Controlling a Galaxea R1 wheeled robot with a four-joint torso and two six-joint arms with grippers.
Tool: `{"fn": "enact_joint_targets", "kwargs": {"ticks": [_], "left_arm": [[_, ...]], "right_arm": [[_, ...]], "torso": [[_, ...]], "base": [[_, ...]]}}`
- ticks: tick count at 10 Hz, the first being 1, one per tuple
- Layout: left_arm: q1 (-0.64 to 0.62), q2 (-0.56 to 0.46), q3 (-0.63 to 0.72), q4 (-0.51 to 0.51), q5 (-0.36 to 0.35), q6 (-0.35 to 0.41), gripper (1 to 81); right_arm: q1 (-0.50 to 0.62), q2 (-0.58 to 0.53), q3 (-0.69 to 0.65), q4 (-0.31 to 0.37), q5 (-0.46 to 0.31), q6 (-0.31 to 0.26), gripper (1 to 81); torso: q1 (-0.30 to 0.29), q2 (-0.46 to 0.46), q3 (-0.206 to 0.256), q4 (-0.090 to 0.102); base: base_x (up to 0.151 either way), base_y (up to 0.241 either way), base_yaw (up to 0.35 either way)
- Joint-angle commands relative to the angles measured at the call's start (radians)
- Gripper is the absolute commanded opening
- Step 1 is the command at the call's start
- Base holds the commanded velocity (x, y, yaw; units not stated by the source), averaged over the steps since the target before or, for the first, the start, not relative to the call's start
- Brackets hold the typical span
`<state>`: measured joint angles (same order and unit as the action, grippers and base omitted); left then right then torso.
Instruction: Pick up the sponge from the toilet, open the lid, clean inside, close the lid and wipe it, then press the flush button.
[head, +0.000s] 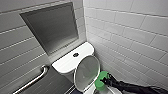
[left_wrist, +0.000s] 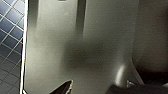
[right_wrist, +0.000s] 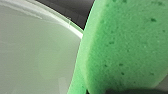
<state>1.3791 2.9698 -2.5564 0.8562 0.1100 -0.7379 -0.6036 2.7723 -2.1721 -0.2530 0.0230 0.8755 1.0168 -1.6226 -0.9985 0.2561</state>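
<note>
Busy with the cleaning step on the toilet (head: 67, 72): lid (head: 87, 71) already up, nearly upright in the lower middle of the frame, greyish underside turned to the camera. Holding the sponge (head: 102, 80) in the right gripper (head: 107, 81), closed on it as far as can be judged, just beside the right edge of the lid and, it seems, over the bowl. To do this step well: keep a firm grip without crushing the soft pad, bring it down past the rim, lay its broad face flat on the ceramic, and sweep slowly along the inner wall. Avoid pushing the raised lid, since probably falls forward at a small knock, and keep the arm off the tiled wall (head: 130, 37) close on the right. Hard to judge the bowl itself: cut off by the bottom edge of the head view and partly covered by lid, sponge and arm. In the right wrist view, a pale glossy curved surface beside the porous green face, perhaps rim or lid; cannot say whether touching. For the left gripper (left_wrist: 90, 89), cannot tell if open or closed; close to a smooth grey surface, blue floor tiles (left_wrist: 10, 30) at the left edge. Flush button (head: 75, 54) on the tank top (head: 67, 61), well apart from both.
</note>
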Motion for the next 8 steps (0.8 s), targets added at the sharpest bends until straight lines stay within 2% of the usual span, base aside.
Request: {"fn": "enact_joint_targets", "kwargs": {"ticks": [1,4,6,8], "left_arm": [[-0.002,-0.017,-0.002,-0.005,0.060,-0.003,81.1],[0.013,-0.021,-0.002,-0.005,0.060,-0.003,81.1],[0.015,-0.020,-0.002,-0.005,0.059,-0.003,81.1],[0.016,-0.018,-0.002,0.000,0.023,-0.003,81.1]], "right_arm": [[0.066,0.012,-0.040,-0.019,0.002,-0.003,1.0],[0.052,-0.017,-0.009,-0.017,0.051,0.005,1.0],[0.050,-0.134,0.168,-0.019,0.045,0.010,1.0],[0.003,-0.224,0.232,-0.015,0.058,0.010,1.0]], "torso": [[0.000,0.000,0.000,0.000],[0.000,0.000,0.000,0.000],[0.000,0.000,0.000,0.000],[0.000,0.000,0.000,0.000]], "base": [[0.000,0.000,0.000],[0.000,0.000,0.000],[0.000,0.000,0.000],[0.000,0.000,0.000]]}}
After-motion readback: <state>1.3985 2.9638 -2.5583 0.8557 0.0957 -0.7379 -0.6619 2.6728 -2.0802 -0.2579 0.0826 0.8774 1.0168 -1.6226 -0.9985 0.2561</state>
